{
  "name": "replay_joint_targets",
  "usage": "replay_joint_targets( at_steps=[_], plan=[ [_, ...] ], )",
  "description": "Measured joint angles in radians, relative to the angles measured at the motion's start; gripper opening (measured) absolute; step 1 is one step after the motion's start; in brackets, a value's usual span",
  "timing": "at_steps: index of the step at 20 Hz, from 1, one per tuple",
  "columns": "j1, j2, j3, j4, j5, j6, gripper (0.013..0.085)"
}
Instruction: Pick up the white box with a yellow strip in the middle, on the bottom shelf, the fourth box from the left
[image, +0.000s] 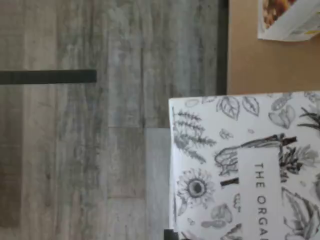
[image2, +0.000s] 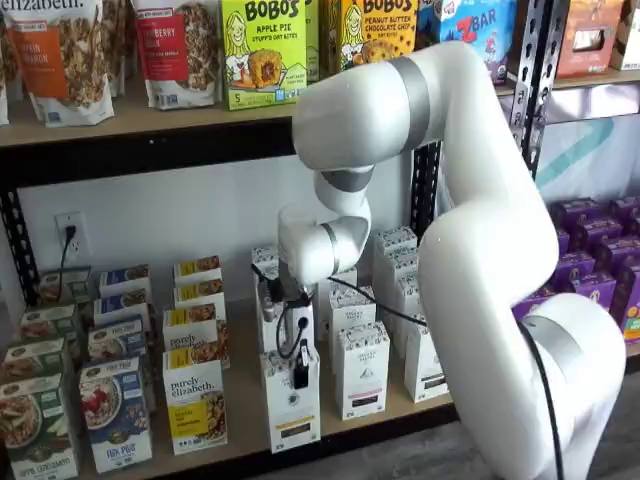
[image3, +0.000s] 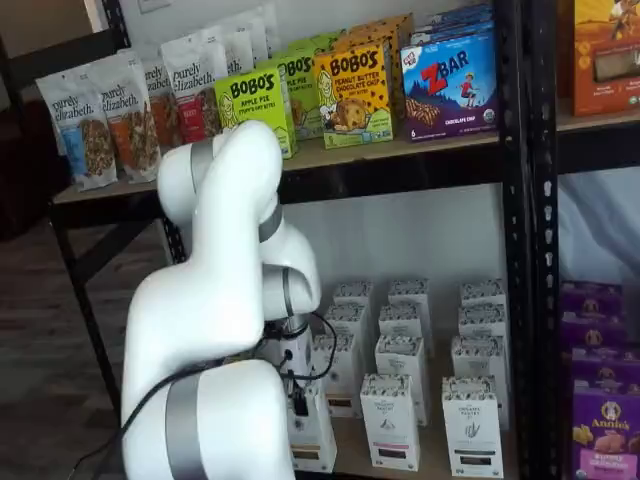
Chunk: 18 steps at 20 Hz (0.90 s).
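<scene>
WRIST: patterned top of the white box (image: 250, 165) over grey floor, bottom shelf (image: 270, 60) edge beyond | SHELF: end effector (image2: 300, 375) closed on the white box (image2: 291, 405), at 6 o'clock below wrist, front row | SHELF: box (image3: 312, 430) half hidden by arm | STATUS: grasped; lift-out remains; yellow strip visible in both shelf views

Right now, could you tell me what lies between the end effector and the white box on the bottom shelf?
Nothing: in a shelf view the end effector is shut on the white box, its black fingers on the carton's top.
</scene>
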Motion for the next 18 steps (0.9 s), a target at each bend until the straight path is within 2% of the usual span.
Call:
replay_joint_targets(
  at_steps=[7,12,18],
  plan=[
    [0.013,-0.094,0.096,0.02,0.021,-0.005,0.049],
    [0.017,-0.164,0.16,0.069,0.052,-0.043,0.049],
    [0.023,-0.246,0.218,0.097,0.118,-0.06,0.049]
  ],
)
